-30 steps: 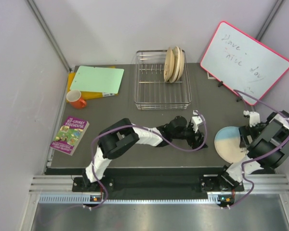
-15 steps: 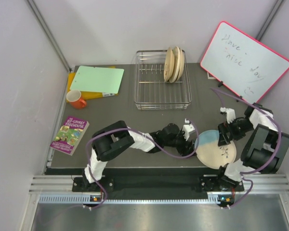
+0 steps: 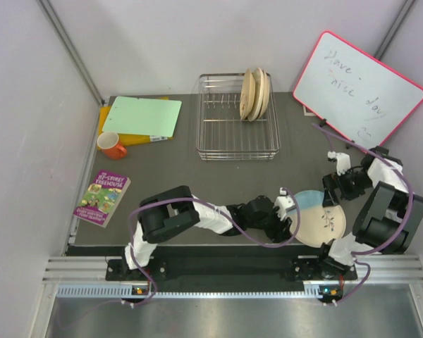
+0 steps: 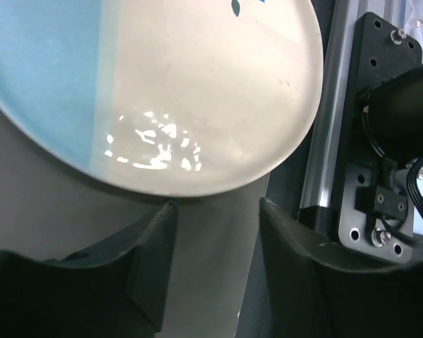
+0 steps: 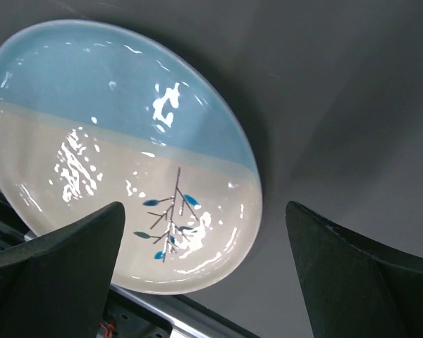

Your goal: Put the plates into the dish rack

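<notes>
A cream plate with a light blue part and a twig motif [image 3: 319, 218] lies flat at the table's front edge, between my two grippers. It fills the top of the left wrist view [image 4: 197, 91] and shows in the right wrist view [image 5: 120, 155]. My left gripper [image 3: 287, 211] [image 4: 217, 211] is open and empty, its fingertips just short of the plate's left rim. My right gripper [image 3: 335, 189] [image 5: 204, 205] is wide open and empty above the plate's far right side. The dish rack [image 3: 225, 134] stands at the back with other plates [image 3: 255, 93] upright in its right end.
A whiteboard [image 3: 359, 88] leans at the back right. A green folder [image 3: 141, 116], an orange mug [image 3: 111, 145] and a book [image 3: 102, 198] lie on the left. The metal rail [image 4: 321, 176] runs along the front edge beside the plate.
The plate moved left from the right edge and now lies flat. My right gripper moved left with it. My left gripper moved toward the front edge, up to the plate's left rim.
</notes>
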